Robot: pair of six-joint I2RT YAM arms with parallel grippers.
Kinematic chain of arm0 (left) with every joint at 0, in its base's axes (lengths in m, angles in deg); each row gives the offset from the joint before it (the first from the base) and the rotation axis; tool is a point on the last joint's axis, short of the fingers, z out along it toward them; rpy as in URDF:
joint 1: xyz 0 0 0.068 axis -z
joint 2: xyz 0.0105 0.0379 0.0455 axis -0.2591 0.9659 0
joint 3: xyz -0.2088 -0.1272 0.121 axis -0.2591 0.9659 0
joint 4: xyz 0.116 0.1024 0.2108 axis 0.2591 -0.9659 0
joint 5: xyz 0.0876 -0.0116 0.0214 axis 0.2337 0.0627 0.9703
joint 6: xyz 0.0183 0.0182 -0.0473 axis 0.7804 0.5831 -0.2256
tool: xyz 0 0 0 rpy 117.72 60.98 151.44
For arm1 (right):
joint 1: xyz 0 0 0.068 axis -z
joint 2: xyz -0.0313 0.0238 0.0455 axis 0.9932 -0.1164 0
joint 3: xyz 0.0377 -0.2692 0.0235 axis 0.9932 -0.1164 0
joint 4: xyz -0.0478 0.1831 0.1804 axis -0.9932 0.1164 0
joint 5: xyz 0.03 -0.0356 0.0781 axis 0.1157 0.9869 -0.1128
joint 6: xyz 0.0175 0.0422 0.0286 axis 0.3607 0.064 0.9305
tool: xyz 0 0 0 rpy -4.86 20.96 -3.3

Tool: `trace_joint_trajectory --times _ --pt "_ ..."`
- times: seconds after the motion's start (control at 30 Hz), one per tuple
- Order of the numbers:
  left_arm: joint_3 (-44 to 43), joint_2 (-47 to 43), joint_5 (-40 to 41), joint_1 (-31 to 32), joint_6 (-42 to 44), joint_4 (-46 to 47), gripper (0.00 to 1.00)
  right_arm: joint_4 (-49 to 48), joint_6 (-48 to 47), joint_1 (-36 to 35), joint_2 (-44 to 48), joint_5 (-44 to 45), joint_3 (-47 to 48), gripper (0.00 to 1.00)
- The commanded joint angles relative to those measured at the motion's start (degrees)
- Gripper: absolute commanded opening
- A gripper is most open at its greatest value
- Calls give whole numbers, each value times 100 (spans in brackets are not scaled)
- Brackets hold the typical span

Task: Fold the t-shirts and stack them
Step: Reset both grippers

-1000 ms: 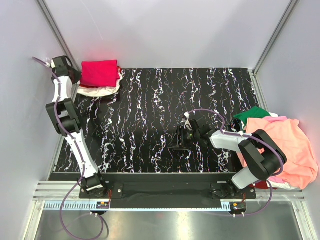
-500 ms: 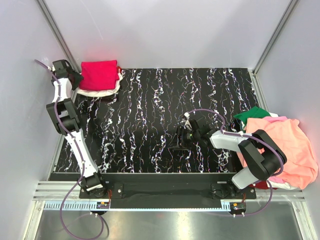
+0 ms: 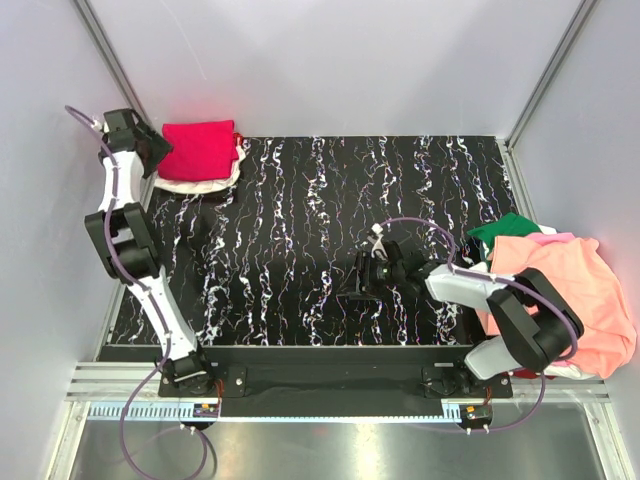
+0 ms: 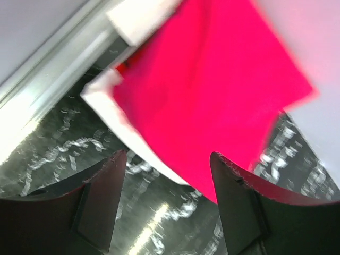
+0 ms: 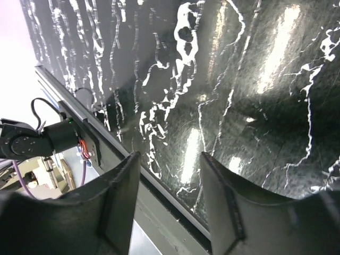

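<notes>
At the far left corner of the table (image 3: pixel 300 200) a folded crimson-pink t-shirt (image 3: pixel 198 146) lies on top of a white t-shirt (image 3: pixel 195 183), whose border pokes out on the near side. The left gripper (image 3: pixel 150 152) hovers just beside this stack, at its left edge. From overhead I cannot make out its jaws. The left wrist camera settles it: the two dark fingers (image 4: pixel 101 196) stand apart with nothing between them, and the crimson cloth and the white border lie beyond them, somewhat blurred.

Along the right edge, seen only from above, sits a loose heap. A salmon-orange t-shirt (image 3: pixel 575 290) is draped over the top and spills past the table's edge, and a green t-shirt (image 3: pixel 505 230) peeks out on the far side.

The right gripper (image 3: pixel 358 282) hangs low over the middle of the table, toward the near edge and well apart from both piles. Its wrist camera shows the jaws parted and empty over bare black marbled surface, with the near-edge rail (image 5: pixel 106 154) beyond.
</notes>
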State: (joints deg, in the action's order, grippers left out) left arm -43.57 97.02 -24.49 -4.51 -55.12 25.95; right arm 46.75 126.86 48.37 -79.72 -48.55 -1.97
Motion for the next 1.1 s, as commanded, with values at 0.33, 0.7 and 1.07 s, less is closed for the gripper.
trace_joint_trajectory --times 0.33,0.7,1.07 --pt "3629 -3691 -467 1809 422 249 70 3280 -733 -31 2502 2330 1328 87" --pt "5407 -5808 -282 3850 844 -24 80 5402 -700 -31 3356 3470 2360 100" --pt "6084 -8385 1413 4010 1846 -1272 99 5182 -286 -31 4632 3469 1700 100"
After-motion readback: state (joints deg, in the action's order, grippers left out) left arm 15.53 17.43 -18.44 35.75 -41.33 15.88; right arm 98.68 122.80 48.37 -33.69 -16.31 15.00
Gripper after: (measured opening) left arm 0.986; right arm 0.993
